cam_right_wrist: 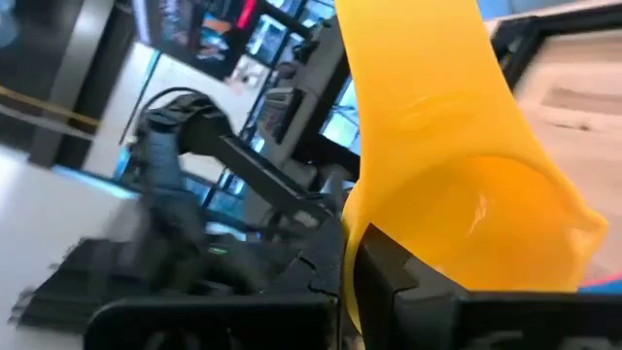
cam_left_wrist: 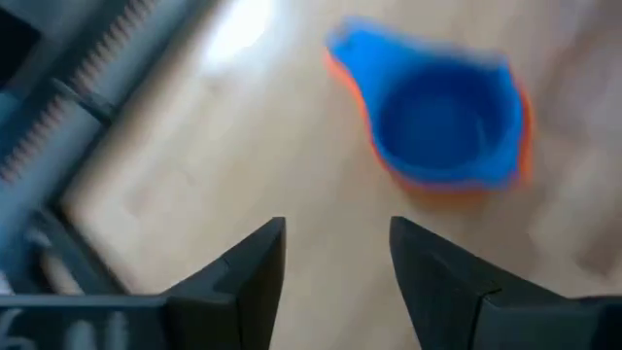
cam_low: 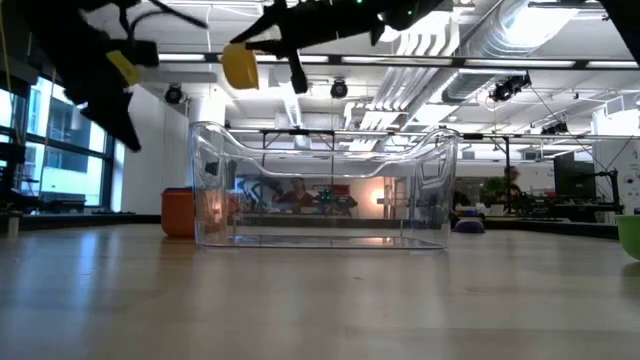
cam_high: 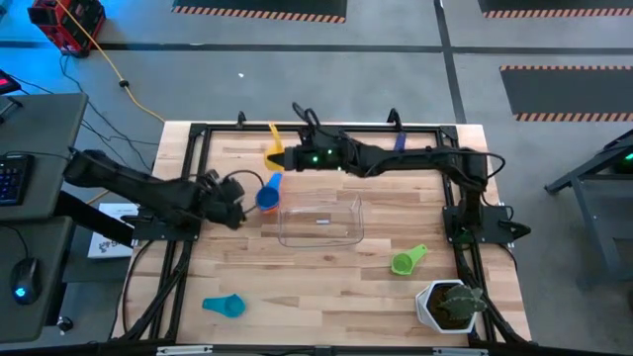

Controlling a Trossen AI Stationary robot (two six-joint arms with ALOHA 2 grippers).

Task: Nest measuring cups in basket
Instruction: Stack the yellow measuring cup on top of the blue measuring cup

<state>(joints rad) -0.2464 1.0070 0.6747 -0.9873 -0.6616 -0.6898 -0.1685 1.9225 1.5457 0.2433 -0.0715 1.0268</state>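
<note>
On the table's near edge lies a light blue plastic measuring cup, well left of a white pot with a green plant at the near right corner. At the left, the left gripper hangs with its jaws apart and empty, just beside a blue plastic measuring cup nested in an orange one. Next comes the clear rectangular plastic basket, with nothing in it. Behind it, the right gripper is clamped on a yellow plastic measuring cup, held above the table. A green plastic measuring cup lies right of the basket.
</note>
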